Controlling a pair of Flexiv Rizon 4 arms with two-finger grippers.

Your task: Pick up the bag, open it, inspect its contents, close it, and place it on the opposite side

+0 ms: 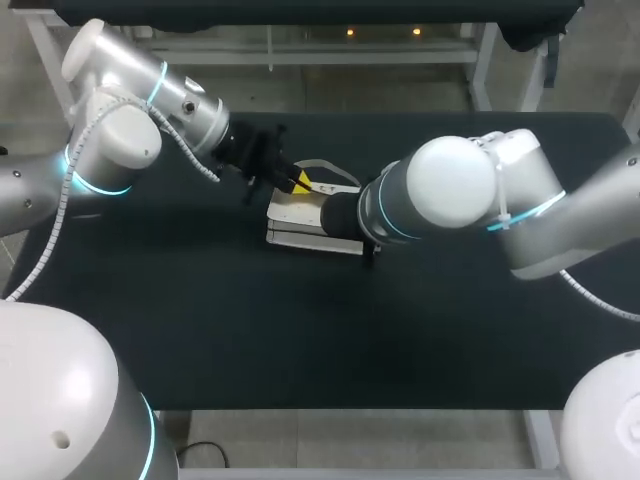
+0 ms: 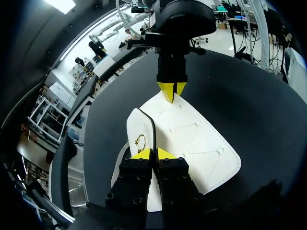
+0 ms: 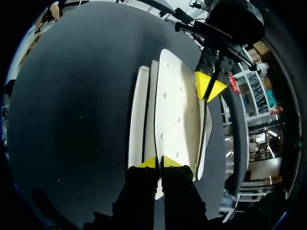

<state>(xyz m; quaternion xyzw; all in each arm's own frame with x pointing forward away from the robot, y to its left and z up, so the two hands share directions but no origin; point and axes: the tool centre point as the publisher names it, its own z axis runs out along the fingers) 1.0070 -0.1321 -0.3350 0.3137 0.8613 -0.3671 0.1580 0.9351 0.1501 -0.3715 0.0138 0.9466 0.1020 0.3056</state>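
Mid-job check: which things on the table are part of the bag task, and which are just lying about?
Part of the job: white stitched flap bag; left gripper, shut on one end of it; right gripper, shut on the opposite end.
Just there: black tabletop under the bag.

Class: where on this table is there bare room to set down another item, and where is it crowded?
Free: the broad table strip between bag and near edge; also the far right corner behind the right arm. Crowded: the middle, where both jaws grip the bag.
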